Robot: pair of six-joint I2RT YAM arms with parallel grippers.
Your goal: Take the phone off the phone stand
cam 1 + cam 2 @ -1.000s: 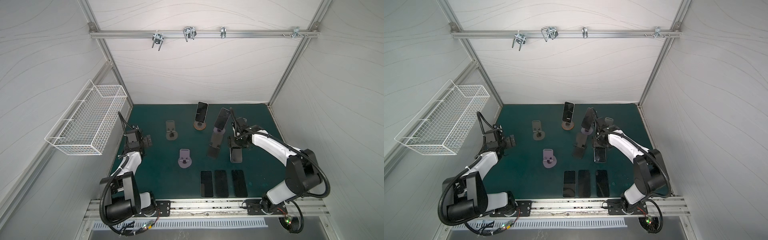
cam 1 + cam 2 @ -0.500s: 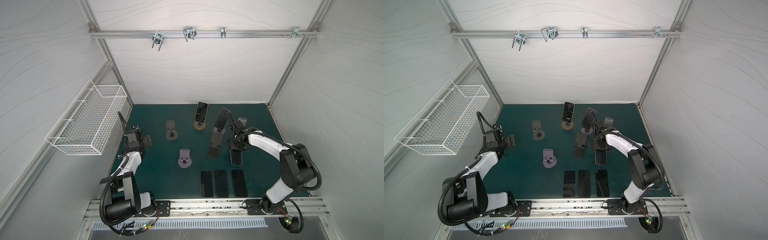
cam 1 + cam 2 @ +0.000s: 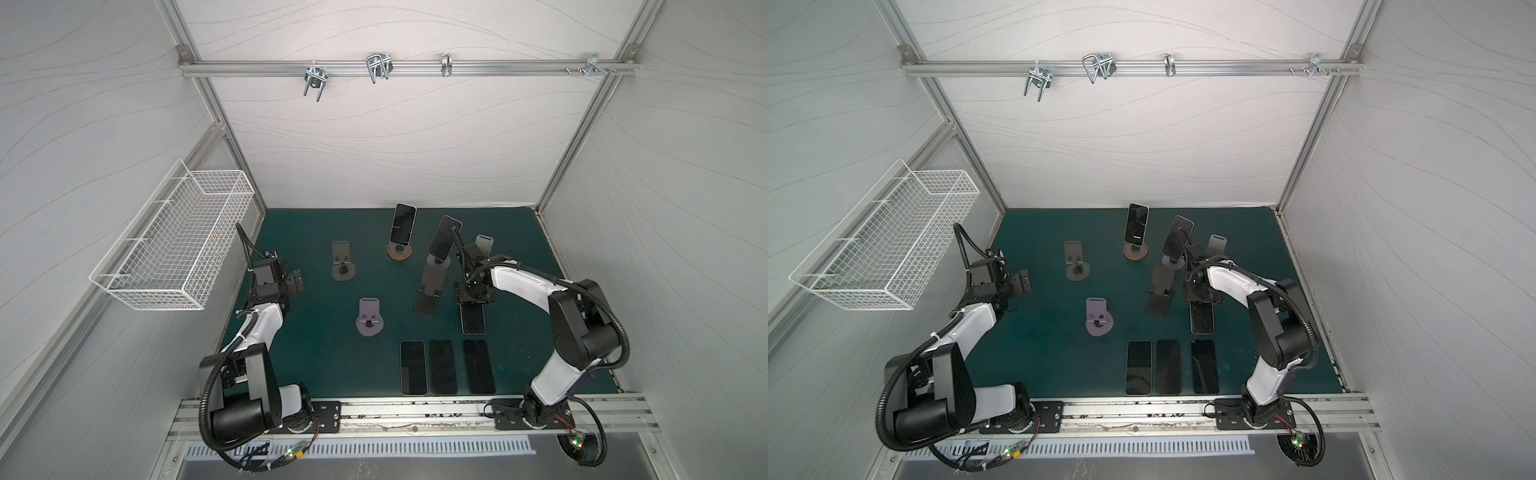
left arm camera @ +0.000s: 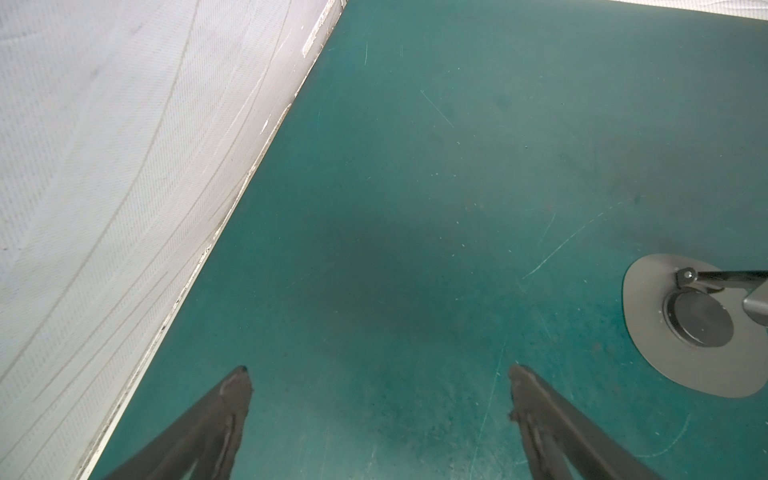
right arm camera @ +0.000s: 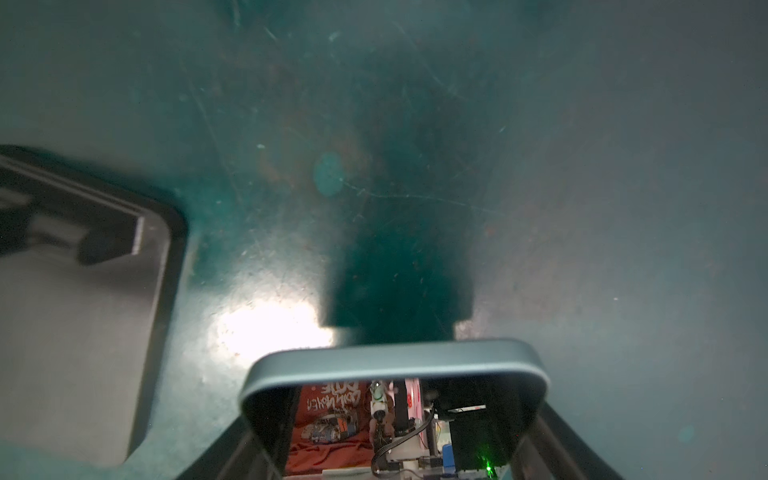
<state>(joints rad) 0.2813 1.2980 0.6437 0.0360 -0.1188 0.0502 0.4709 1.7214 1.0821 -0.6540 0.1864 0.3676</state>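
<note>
Your right claw (image 3: 473, 300) is closed on the phone (image 3: 473, 321) and pinches it by its two long edges, near the end that points to the back wall. In the right wrist view you see the phone (image 5: 395, 415) between the dark fingers (image 5: 577, 453), with its screen up and acting like a mirror. The phone is on no stand: it is flat and low on the green counter (image 3: 316, 365), on the right side, just beside the dark folding stand (image 3: 430, 293) and just behind the row of three phones (image 3: 443, 367) at the front. I cannot tell if it fully touches the counter. Behind the right claw stands an empty grey stand (image 3: 484, 243). Two more phones are upright on stands at the back, one on a brown base (image 3: 402, 224) and one on a lilac base (image 3: 444, 240). Your left claw (image 4: 378, 370) is spread wide and holds nothing. It hangs over bare counter near the left wall, well apart from the phone, with the round grey stand (image 4: 685, 328) near it.
</note>
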